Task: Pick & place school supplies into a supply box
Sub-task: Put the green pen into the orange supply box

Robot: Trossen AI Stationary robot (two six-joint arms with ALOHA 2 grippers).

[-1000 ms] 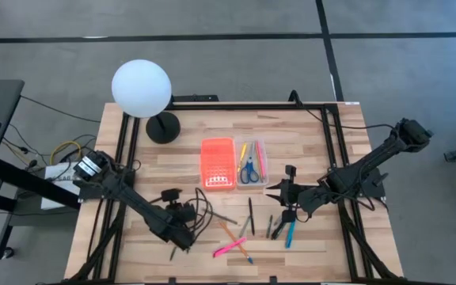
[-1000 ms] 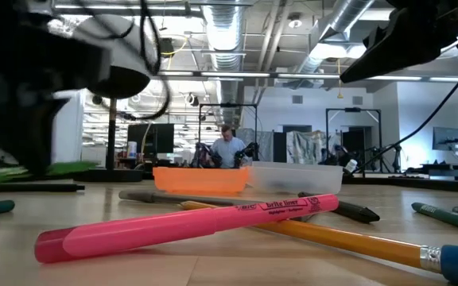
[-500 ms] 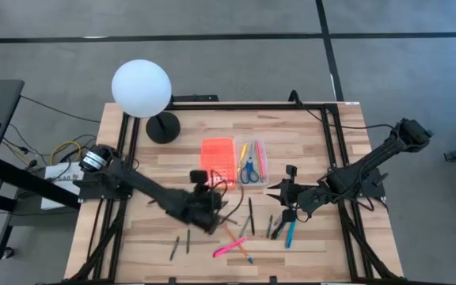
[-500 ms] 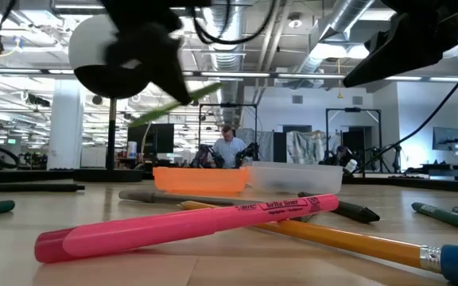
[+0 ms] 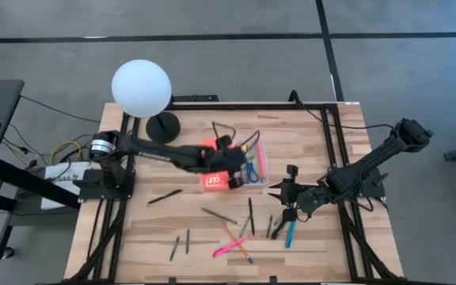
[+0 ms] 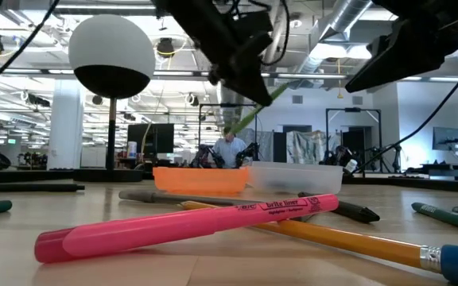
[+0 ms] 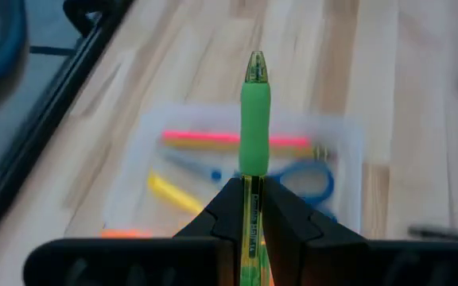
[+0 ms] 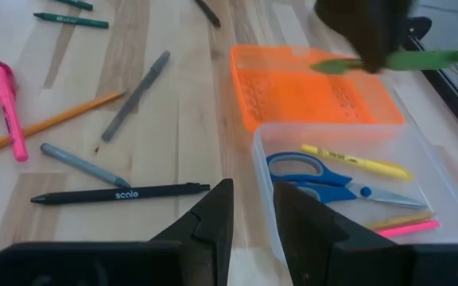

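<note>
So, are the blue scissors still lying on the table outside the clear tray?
No, the blue scissors lie inside the clear tray, beside a yellow marker.

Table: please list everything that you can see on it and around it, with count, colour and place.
table: one, light wood, under everything
globe lamp: one, white on a black base, far left corner
supply box: one, clear tray with orange lid beside it, table middle
scissors: one, blue handles, in the tray
pens in tray: at least three, yellow, pink, orange
pink highlighter: one, near edge
loose pens and pencils: about ten, mixed colours, on the near half
person: one, far in the room
left hand: over the box, shut on a green pen
right hand: right of the box, open, empty
</note>
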